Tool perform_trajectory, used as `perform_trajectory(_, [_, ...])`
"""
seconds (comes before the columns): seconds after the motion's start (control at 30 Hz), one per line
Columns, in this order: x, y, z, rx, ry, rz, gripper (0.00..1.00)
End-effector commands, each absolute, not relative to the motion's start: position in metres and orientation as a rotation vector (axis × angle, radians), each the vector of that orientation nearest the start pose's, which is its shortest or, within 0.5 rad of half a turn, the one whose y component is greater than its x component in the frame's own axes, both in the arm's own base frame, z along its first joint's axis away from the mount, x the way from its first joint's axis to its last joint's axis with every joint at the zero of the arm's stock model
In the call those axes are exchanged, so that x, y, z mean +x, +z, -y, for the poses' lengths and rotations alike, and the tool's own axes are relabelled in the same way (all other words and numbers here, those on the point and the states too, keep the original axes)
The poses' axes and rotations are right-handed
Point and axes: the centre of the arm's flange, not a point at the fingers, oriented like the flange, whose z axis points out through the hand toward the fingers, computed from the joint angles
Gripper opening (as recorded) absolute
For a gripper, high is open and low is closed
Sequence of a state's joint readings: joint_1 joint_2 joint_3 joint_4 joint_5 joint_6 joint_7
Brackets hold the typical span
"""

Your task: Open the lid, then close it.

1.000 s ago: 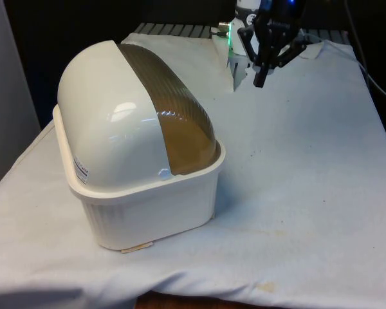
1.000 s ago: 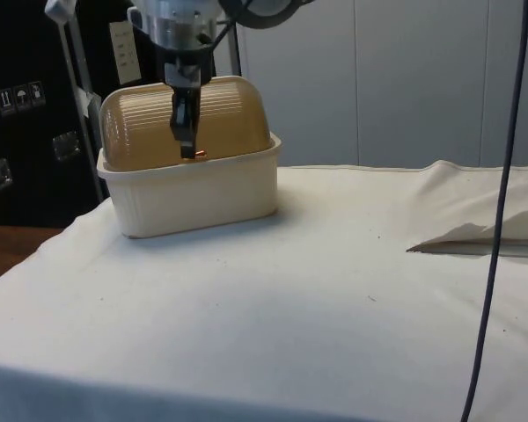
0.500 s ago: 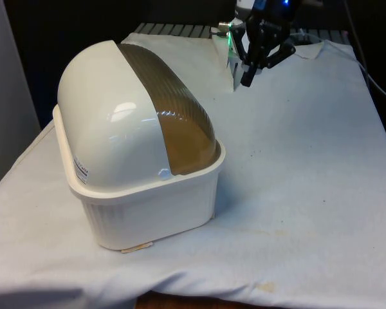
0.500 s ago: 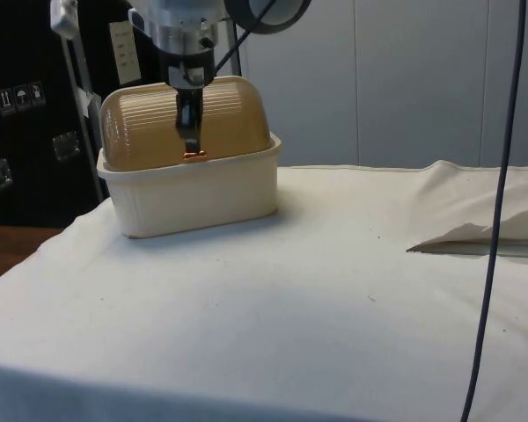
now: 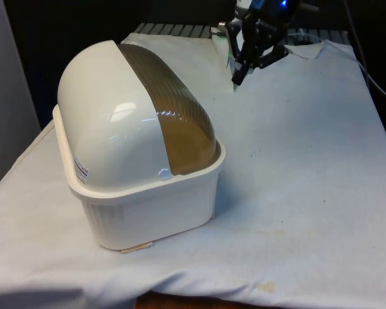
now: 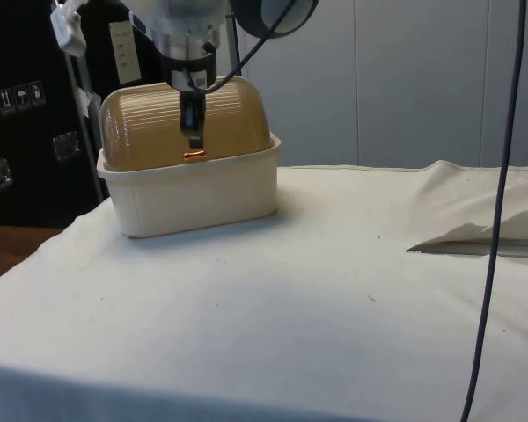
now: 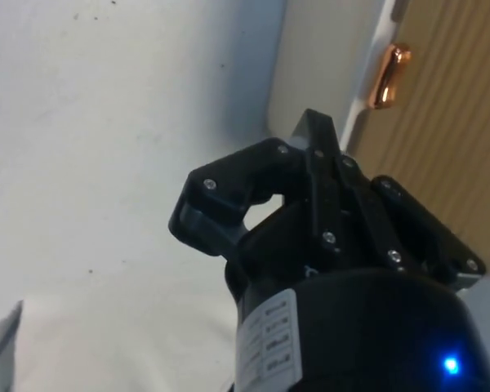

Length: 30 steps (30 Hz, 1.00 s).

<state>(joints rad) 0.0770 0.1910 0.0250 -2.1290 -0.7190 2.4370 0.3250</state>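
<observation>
Cream bread box (image 5: 148,199) sits on the white-clothed table (image 5: 296,212) toward the front view's left, nearest the front camera, its rounded white end (image 5: 109,129) facing that camera. Base is ribbed, with a rim around the dome. Translucent brown roll-top lid (image 5: 170,106) is down, closed over the box, its lower edge meeting the rim. In the side view the lid (image 6: 229,123) shows ridged and amber, with a small copper-coloured handle (image 6: 194,156) at its bottom edge, just above the rim. The wrist view shows that handle (image 7: 386,75) on the brown lid next to the cream rim.

Farther back, the black gripper (image 5: 239,76) hangs above the table, beyond the box's far side, pointing down and tilted. In the side view the gripper (image 6: 192,141) lines up in front of the lid, its tip just above the handle; contact cannot be told. In the wrist view the gripper (image 7: 314,135) has its jaws together, nothing between them.

A fold of cloth (image 6: 475,233) lies well apart from the box.
</observation>
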Motion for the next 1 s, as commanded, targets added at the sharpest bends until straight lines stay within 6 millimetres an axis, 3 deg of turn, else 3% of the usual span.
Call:
perform_trajectory(0.0, [0.577,0.331,-0.058,-3.549,-0.395,0.546,0.0])
perform_trajectory(0.97, [0.585,0.293,-0.094,-3.714,-0.451,0.624,0.0])
